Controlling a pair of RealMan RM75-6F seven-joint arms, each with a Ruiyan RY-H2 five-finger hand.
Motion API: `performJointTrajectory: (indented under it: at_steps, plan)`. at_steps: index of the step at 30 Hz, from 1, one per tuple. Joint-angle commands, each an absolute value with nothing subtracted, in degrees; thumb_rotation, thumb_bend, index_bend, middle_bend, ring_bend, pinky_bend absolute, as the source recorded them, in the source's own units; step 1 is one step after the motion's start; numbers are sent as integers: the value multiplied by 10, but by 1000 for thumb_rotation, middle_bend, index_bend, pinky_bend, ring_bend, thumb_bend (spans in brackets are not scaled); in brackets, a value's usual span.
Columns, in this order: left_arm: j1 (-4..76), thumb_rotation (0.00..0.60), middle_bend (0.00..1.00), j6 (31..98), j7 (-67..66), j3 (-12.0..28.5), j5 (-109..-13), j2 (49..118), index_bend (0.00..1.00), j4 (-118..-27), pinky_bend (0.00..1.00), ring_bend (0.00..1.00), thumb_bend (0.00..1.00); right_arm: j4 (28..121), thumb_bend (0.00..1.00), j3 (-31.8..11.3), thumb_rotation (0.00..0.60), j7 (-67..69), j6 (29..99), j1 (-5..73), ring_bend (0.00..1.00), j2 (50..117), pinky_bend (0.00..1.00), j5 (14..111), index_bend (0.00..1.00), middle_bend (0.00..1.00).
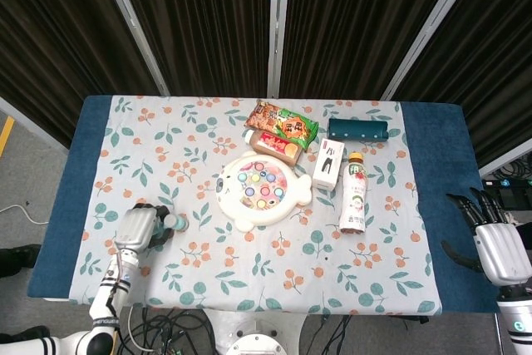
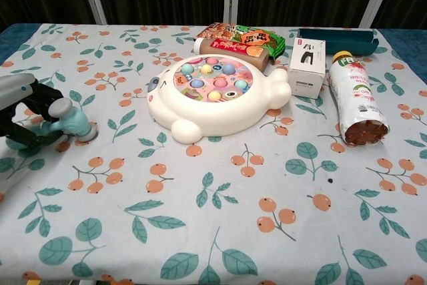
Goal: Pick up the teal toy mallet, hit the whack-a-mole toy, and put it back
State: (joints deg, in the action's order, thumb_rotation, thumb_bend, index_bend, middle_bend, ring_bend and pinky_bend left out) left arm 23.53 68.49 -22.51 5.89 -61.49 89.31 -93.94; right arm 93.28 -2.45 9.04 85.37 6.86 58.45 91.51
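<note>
So the teal toy mallet (image 2: 73,123) is sitting on the table (image 1: 432,164), well to the left of the whack-a-mole toy (image 1: 262,189), near the cloth's left side. The left hand (image 2: 25,116) is right there with its dark fingers (image 2: 41,93) curled around the mallet's handle, head poking out toward the whack-a-mole toy, so it's got a grip on it with the head down on the cloth. The right hand (image 1: 492,239) is way off at the table's right edge, far from the toy, fingers spread and holding nothing. Just right of the whack-a-mole toy there's a small white box (image 1: 328,164) and a drink bottle (image 1: 355,193) lying down; behind the toy are a snack pack and a brown bottle, and a dark teal box (image 1: 358,129) is behind and to its right.
</note>
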Motion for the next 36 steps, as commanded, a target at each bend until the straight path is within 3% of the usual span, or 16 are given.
performJointTrajectory:
  at_steps: [1,9,21,27,36]
  plan:
    - [235,600,509,685,-221,59,-618,894,521,-937,293,380,400,933,173,-25,600,90,854,69,0,584,0,915,130,191]
    - [236,600,565,678,-173,57,-655,893,576,-907,355,428,547,937,173,-25,600,86,856,68,0,583,0,915,130,191]
    - [274,600,635,646,47,67,-801,835,629,-840,545,499,626,945,173,-24,600,78,863,61,0,580,0,915,131,204]
    - [325,600,676,648,195,68,-899,835,671,-766,653,547,660,949,173,-23,600,73,866,57,0,580,0,914,130,204]
    - [447,600,681,566,337,62,-971,818,677,-711,661,555,661,960,172,-21,600,59,875,49,0,577,0,913,130,204]
